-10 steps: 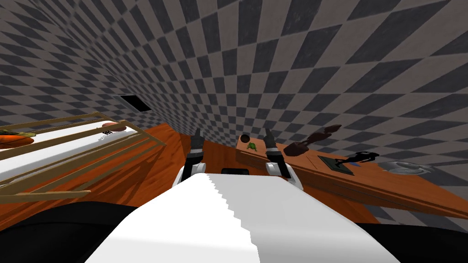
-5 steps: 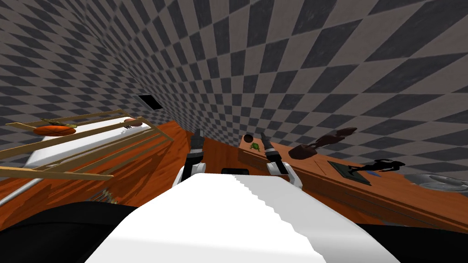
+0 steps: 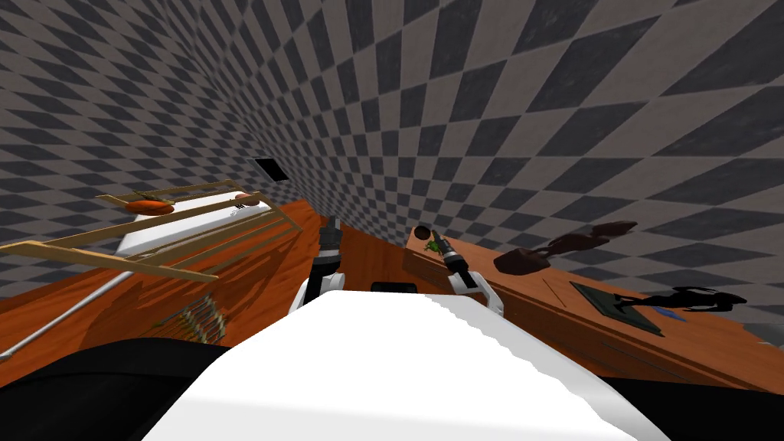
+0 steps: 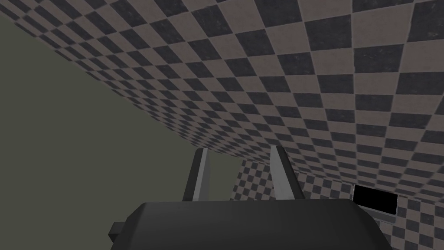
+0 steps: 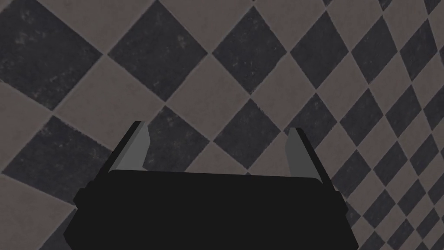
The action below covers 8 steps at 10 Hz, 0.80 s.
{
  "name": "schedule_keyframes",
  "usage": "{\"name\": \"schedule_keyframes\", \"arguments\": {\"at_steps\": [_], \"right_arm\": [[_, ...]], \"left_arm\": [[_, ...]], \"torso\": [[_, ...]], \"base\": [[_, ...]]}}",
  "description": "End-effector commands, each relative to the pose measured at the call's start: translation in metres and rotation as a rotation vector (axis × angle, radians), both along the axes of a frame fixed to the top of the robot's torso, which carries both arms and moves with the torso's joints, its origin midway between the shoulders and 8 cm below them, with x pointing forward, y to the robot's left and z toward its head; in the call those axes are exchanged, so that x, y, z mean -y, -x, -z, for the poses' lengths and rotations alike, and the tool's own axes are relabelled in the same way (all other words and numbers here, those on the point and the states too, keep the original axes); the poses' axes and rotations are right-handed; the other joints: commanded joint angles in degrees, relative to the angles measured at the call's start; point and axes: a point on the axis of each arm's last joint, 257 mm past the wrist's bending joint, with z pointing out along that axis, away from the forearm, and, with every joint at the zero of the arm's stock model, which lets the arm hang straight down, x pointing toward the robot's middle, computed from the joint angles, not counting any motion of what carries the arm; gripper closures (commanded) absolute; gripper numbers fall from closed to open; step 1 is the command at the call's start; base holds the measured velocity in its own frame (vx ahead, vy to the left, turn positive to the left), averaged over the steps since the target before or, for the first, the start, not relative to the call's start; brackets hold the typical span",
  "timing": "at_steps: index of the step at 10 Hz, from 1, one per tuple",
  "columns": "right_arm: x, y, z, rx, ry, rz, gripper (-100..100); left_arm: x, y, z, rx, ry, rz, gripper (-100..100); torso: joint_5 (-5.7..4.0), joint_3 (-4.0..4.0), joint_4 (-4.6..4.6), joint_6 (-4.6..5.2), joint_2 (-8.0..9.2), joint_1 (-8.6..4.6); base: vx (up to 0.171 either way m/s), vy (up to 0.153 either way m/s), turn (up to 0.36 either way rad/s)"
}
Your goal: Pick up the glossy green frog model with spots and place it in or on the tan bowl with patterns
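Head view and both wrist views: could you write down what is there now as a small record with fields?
Frog: small and green, at the end of the wooden table, beside a brown round object.
Right gripper: open and empty; in the head view it is close by the frog, not yet around it.
Left gripper: fingers apart, empty, raised ahead of the chest.
Task progress: frog not yet picked up.

A long wooden counter (image 3: 551, 291) carries a dark brown carving (image 3: 524, 261) and a black figurine (image 3: 693, 297) on a dark slab (image 3: 612, 306) — well apart, a wooden-railed white cot (image 3: 180, 227) bears an orange object (image 3: 149, 206).
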Motion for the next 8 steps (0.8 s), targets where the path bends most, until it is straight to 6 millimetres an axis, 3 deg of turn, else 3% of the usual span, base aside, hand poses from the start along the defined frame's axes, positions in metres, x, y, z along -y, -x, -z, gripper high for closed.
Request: {"name": "schedule_keyframes", "arguments": {"at_steps": [1,2,4,8], "right_arm": [[0.014,0.004,0.036,-0.089,0.119,0.010,-100],[0.015,0.004,0.040,-0.095,0.128,0.012,-100],[0.038,0.010,0.085,-0.202,0.284,0.015,-100],[0.069,0.023,0.135,-0.321,0.466,0.014,-100]], "left_arm": [[0.000,0.000,0.000,0.000,0.000,0.000,0],[0.000,0.000,0.000,0.000,0.000,0.000,0],[0.000,0.000,0.000,0.000,0.000,0.000,0],[0.000,0.000,0.000,0.000,0.000,0.000,0]], "torso": [[0.00,0.00,0.00,0.00,0.00,0.00],[0.02,0.01,0.00,0.01,0.02,0.07],[0.01,-0.02,0.00,0.00,-0.04,0.03],[0.00,-0.05,-0.02,0.04,-0.09,-0.02]], "base": [[-0.030,0.067,0.228],[-0.019,0.052,0.087],[-0.010,0.061,0.187],[0.003,0.045,0.105]]}}
